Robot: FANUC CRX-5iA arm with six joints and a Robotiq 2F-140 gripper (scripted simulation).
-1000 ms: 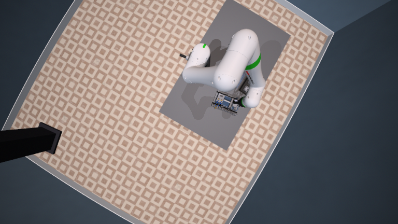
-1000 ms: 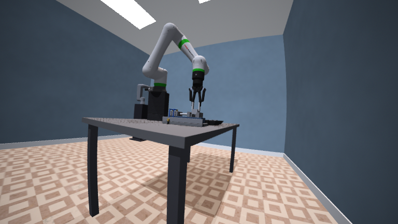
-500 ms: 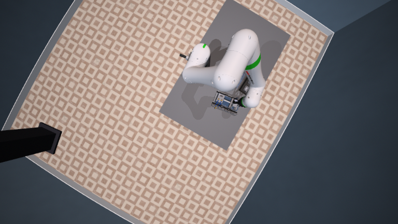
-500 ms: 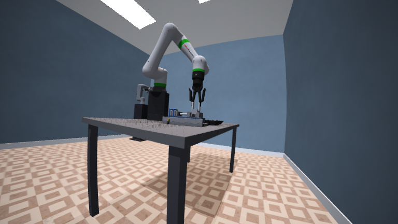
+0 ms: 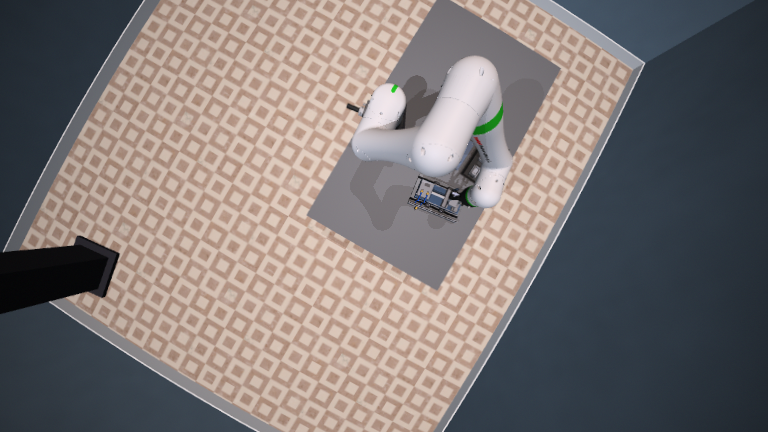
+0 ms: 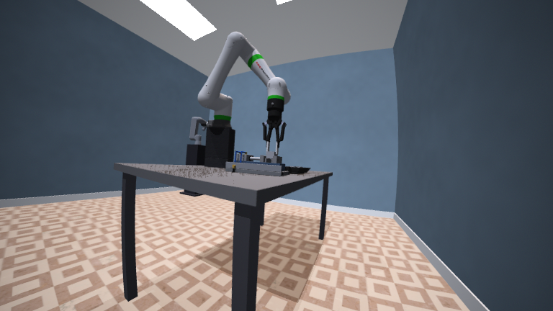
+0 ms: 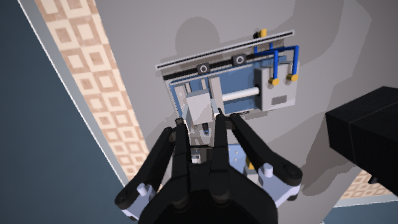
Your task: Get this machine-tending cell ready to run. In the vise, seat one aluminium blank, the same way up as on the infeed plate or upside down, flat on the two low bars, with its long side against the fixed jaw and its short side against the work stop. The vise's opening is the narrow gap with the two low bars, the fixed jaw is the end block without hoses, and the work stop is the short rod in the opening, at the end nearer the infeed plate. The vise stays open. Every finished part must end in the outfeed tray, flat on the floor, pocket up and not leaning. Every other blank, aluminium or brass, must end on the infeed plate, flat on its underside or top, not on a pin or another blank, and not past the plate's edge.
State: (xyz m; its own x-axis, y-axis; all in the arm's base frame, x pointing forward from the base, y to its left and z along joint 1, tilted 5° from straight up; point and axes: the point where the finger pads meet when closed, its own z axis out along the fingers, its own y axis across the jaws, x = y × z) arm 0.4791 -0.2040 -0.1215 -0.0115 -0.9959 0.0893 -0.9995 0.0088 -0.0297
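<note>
Gripper (image 7: pixel 200 122) squeezes grey metal block (image 7: pixel 198 106) — right over vise (image 7: pixel 227 82) gap. Block could tip or land crooked — bad if let go too high.

small machine-tending work cell in a closed, windowless room. plain blue-grey walls (image 6: pixel 96 116), tan diamond-patterned tile floor (image 6: pixel 367 271), long ceiling light panels (image 6: pixel 178 19). one dark grey four-legged table (image 6: pixel 247 193) bearing a white six-joint arm with green bands (image 6: pixel 232 57) on a black pedestal (image 6: pixel 227 148), beside a blue-hosed metal vise (image 7: pixel 272 92).
</note>
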